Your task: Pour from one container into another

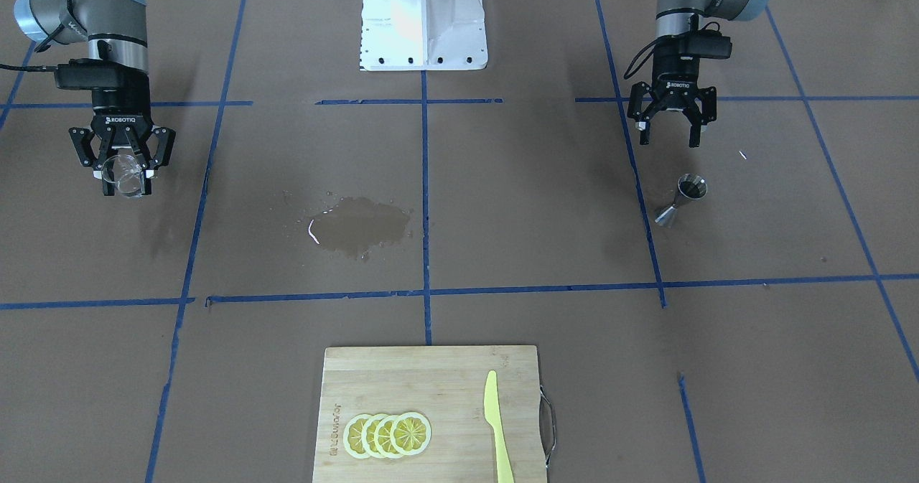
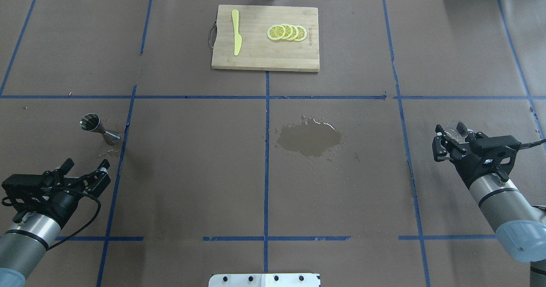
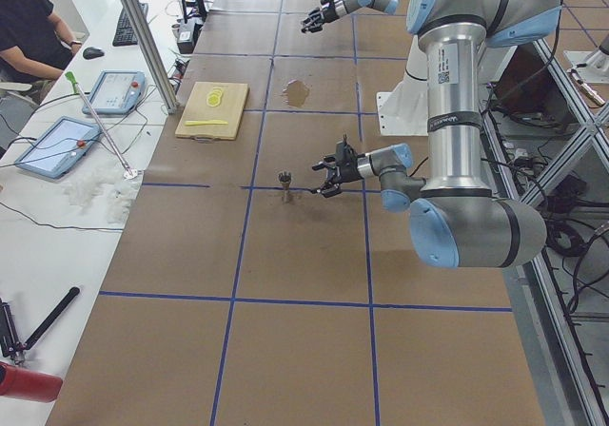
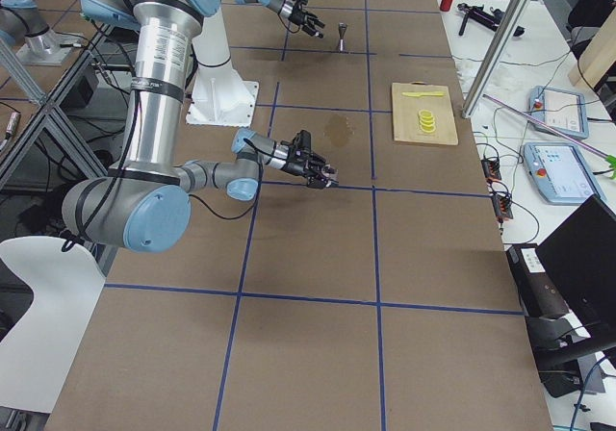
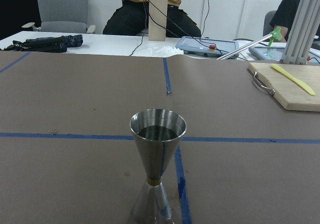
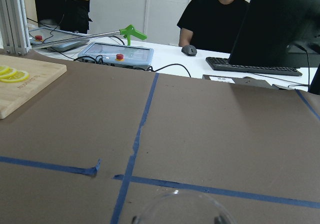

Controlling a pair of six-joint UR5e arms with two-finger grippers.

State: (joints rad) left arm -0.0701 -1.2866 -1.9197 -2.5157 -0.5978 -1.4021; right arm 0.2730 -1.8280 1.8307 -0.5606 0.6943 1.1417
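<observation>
The steel jigger (image 2: 98, 129) stands upright on the brown table on my left side, also seen in the front view as the jigger (image 1: 682, 197). In the left wrist view the jigger (image 5: 157, 159) is straight ahead with liquid in its top cup. My left gripper (image 2: 86, 165) hovers open just short of it, nothing between its fingers. Far off on the other side, my right gripper (image 1: 128, 180) is shut on the clear glass tumbler (image 1: 123, 169), held off the table. Only the tumbler's rim (image 6: 180, 209) shows in the right wrist view.
A wet puddle (image 2: 309, 140) spreads near the table's middle, and droplets lie by the jigger. At the far edge sits a wooden cutting board (image 2: 264, 61) with lemon slices (image 2: 286, 32) and a yellow knife (image 2: 236, 37). The white robot base (image 1: 423, 20) is between the arms.
</observation>
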